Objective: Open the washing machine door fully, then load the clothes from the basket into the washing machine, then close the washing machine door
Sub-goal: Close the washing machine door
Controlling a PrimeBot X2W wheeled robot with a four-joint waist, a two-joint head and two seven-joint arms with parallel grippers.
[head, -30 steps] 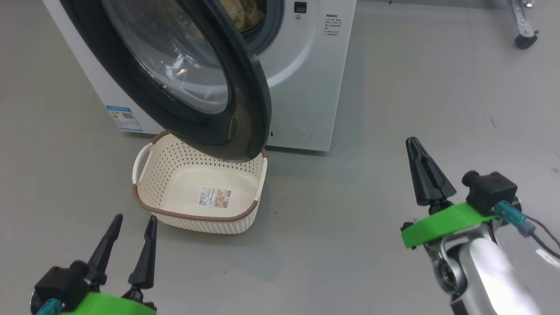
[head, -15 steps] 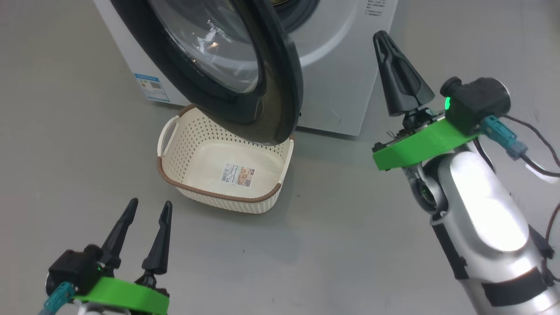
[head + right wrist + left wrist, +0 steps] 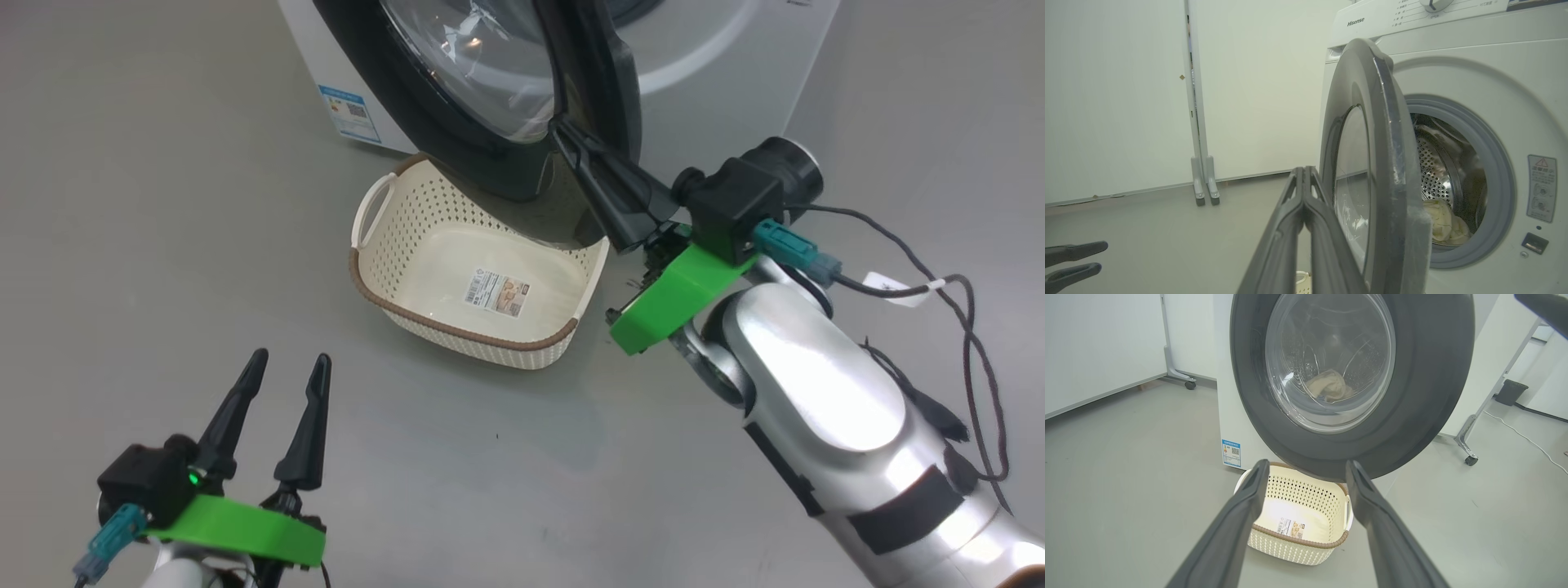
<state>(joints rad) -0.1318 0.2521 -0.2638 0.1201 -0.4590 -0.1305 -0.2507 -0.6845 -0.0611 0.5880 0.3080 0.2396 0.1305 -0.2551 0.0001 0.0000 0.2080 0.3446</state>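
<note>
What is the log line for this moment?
right gripper: shut, at outer face of door | left gripper: open, holding nothing | basket: empty | clothes: in drum

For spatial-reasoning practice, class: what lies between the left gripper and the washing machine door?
The basket. The left wrist view shows it just beyond the open left gripper, sitting below the washing machine door.

The right gripper [image 3: 563, 131], fingers pressed together, is at the outer face of the washing machine door [image 3: 506, 90]. The basket [image 3: 457, 314] sits beneath. The left gripper [image 3: 290, 359] fingers are spread.
</note>
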